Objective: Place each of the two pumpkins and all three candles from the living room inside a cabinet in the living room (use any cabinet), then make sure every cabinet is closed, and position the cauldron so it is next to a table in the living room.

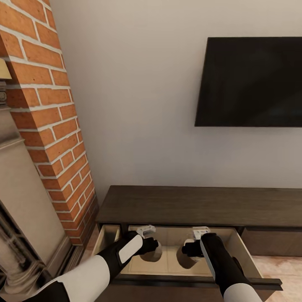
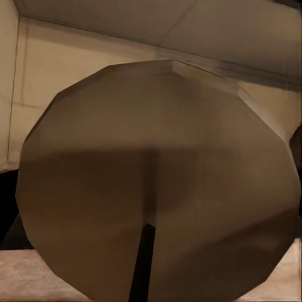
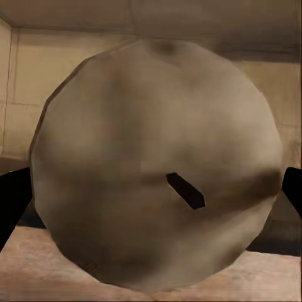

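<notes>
Head view first: there's a long dark-brown cabinet [image 1: 197, 205] against the white wall, under a black TV [image 1: 251, 82], with a brick chimney column [image 1: 50, 121] off to the left. The cabinet's left drawer [image 1: 107, 239] is pulled out and you can see the pale wood inside. Both arms reach down into it. The left tool [image 1: 152, 247] and right tool [image 1: 188, 248] are side by side over the drawer floor, each with a rounded tan shape right at its tip, which lines up with the candles in the wrist cams. The second drawer front [image 1: 270, 241], to the right, sits flush. Left wrist view: a tan candle [image 2: 157, 189] is right up against the lens, flat faceted end facing the camera with a dark wick line across it, and pale drawer walls [image 2: 56, 69] behind. Can't make out the fingers here, so I can't tell how wide that tool is or whether it's actually gripping. Right wrist view: the other candle [image 3: 157, 163], paler and mottled, small dark wick stub near the middle, same pale drawer interior behind it. Dark fingertips [image 3: 12, 201] show on either side of it, hugging its edges, so this tool looks closed around the candle.
</notes>
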